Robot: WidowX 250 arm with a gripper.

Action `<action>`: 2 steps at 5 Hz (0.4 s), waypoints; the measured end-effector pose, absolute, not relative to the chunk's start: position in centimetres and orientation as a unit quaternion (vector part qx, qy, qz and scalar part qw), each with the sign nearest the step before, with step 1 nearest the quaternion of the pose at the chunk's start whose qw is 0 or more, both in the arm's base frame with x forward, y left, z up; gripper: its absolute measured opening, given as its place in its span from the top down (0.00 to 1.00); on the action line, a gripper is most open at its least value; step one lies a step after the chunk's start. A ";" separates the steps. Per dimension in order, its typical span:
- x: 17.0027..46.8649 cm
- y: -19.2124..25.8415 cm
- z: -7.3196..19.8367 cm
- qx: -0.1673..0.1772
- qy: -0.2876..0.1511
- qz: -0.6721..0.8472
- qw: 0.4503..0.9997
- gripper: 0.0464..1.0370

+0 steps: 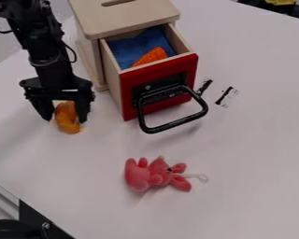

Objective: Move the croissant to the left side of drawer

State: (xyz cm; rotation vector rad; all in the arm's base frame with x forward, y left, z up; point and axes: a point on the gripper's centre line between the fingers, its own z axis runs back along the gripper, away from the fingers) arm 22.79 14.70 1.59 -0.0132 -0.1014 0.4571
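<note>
Orange croissant [67, 125], left of the red-fronted drawer [127, 84], is sitting between the jaws of the black gripper [66, 118]. The jaws are standing apart, about croissant-wide; whether they are gripping cannot be told. Any clinging during withdrawal would be dragging the croissant out of place.

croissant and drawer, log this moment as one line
croissant: between fingers of gripper, image-left of drawer | drawer: open, orange item on blue cloth | pink plush: on table
</note>
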 end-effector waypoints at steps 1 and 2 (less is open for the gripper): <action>23.1 14.5 3.4 -0.014 -0.075 0.216 0.973 0.04; 22.8 13.7 6.4 -0.022 -0.110 0.223 0.968 0.04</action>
